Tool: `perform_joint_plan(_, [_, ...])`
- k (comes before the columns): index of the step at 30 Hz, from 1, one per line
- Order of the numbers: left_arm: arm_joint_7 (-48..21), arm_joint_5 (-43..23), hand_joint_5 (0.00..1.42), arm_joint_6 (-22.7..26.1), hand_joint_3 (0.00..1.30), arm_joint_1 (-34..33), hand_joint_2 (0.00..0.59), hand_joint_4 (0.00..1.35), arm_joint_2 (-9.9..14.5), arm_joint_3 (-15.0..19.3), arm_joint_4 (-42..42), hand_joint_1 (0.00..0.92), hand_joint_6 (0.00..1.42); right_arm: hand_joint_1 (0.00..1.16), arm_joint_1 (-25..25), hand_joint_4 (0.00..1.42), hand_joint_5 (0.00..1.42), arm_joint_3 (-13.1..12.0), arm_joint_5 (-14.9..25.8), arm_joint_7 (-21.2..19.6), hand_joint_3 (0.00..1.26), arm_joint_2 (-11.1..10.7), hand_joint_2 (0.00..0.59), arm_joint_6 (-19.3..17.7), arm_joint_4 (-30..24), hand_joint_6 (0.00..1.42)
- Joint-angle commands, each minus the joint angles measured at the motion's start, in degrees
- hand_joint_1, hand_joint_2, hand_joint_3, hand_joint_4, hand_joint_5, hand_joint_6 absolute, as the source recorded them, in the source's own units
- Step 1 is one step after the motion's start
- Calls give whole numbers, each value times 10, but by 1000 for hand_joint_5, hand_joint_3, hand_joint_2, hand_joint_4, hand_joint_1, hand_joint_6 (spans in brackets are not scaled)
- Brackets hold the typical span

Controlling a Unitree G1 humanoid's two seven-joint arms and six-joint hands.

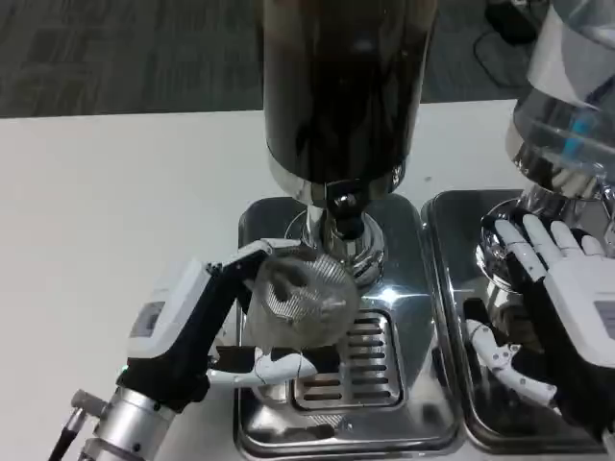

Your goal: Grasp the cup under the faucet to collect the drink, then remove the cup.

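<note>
Cup (pixel 300 300): clear, ribbed plastic, tilted so its mouth faces the camera; held above the left part of the drip grille, just below and a little left of the faucet. Whether any drink is in it cannot be told.
Left hand (pixel 226 322): wrapped round the cup, fingers (pixel 248 257) over its upper side and thumb (pixel 274 368) beneath it; the white back of the hand faces left, the silver forearm (pixel 130 423) runs off toward the lower left corner.
Right hand (pixel 562 307): holds nothing; fingers spread apart and pointing away from the robot, palm down over the second tray, thumb out to the left.
Faucet (pixel 344 206): short black spout at the foot of the dark tank, pointing down over the chrome column; no stream can be made out.
Dispenser (pixel 341 86): tall cylinder of dark liquid on a chrome collar, centred above the tray.
Tray (pixel 413 423): polished steel base with a slotted grille (pixel 360 365) set in its middle; the cup and left fingers cover the grille's left edge.
Second dispenser (pixel 567 86): clear tank at the right edge, on its own steel tray (pixel 452 288) just beside the first.
Table (pixel 106 211): white surface under both trays.
</note>
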Motion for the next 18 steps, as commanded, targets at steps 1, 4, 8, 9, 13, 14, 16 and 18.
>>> perform_joint_plan(1, [4, -6, 795, -21, 507, -35, 118, 542, -15, -8, 21, 577, 941, 284, 20, 0, 0, -6, -11, -1, 66, 7, 438, 10, -25, 2])
perform_joint_plan(4, [9, 4, 795, -24, 507, -49, 110, 542, -23, -15, 35, 564, 941, 285, 27, 0, 0, -5, -16, 0, 65, 10, 438, 13, -33, 2])
perform_joint_plan(8, [28, 18, 788, -19, 507, -73, 115, 535, -36, -28, 64, 554, 918, 286, 34, 0, 0, -5, -21, 1, 65, 17, 438, 18, -42, 2])
perform_joint_plan(9, [33, 23, 787, -17, 507, -81, 116, 535, -40, -32, 72, 552, 917, 286, 34, 0, 0, -5, -23, 2, 65, 18, 438, 20, -44, 2])
perform_joint_plan(13, [46, 49, 786, -9, 507, -107, 115, 534, -46, -54, 95, 547, 917, 287, 36, 0, 0, -8, -28, 1, 65, 23, 438, 22, -48, 2])
perform_joint_plan(14, [48, 50, 779, -9, 497, -109, 114, 526, -47, -56, 100, 533, 917, 287, 37, 0, 0, -8, -29, 1, 65, 25, 438, 23, -48, 2])
perform_joint_plan(16, [53, 54, 778, -6, 492, -116, 115, 517, -49, -62, 116, 508, 917, 287, 38, 0, 0, -7, -30, 2, 65, 27, 438, 24, -49, 2])
perform_joint_plan(18, [59, 57, 777, -4, 482, -122, 118, 510, -50, -68, 129, 497, 917, 287, 40, 0, 0, -5, -29, 2, 65, 28, 438, 24, -50, 2])
